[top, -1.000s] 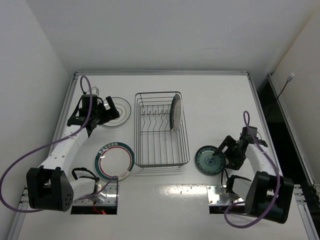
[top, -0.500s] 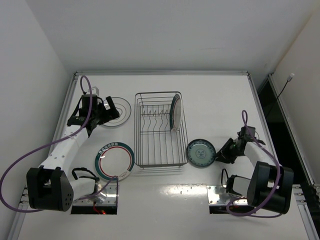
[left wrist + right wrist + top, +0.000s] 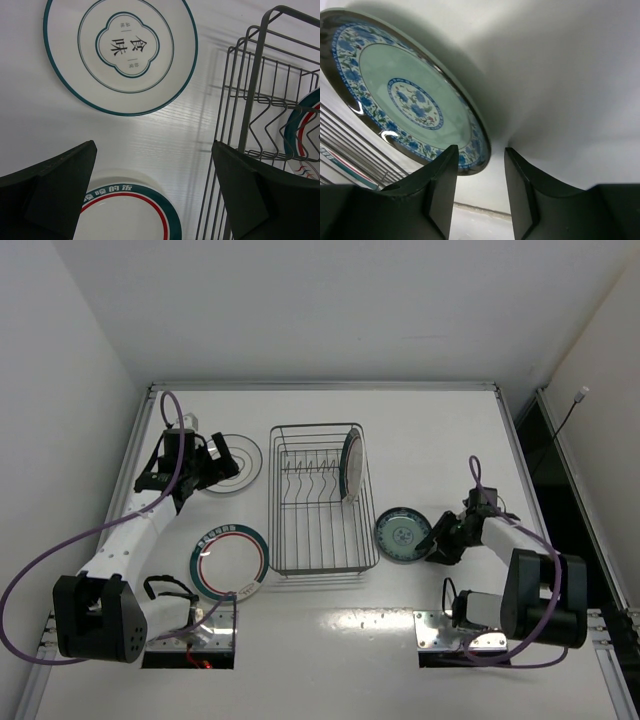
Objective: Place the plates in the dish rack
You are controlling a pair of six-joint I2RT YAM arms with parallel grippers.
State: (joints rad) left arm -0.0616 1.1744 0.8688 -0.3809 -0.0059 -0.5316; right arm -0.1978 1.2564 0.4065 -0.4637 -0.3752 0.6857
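our right hand (image 3: pixel 433 544) straddles the rim of the teal plate (image 3: pixel 402 535), just beside the rack (image 3: pixel 322 540) toward the right edge of the bench (image 3: pixel 430 440), likely to stand it inside; whether it clamps, we cannot tell. our left hand (image 3: pixel 152 145) hovers far-left, fingers wide apart.

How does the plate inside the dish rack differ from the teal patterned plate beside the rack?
The racked plate stands on edge inside the dish rack; the teal plate sits outside it, at its right side. The racked plate is white with a green rim and red ring; the teal plate has blue flowers. Both are round.
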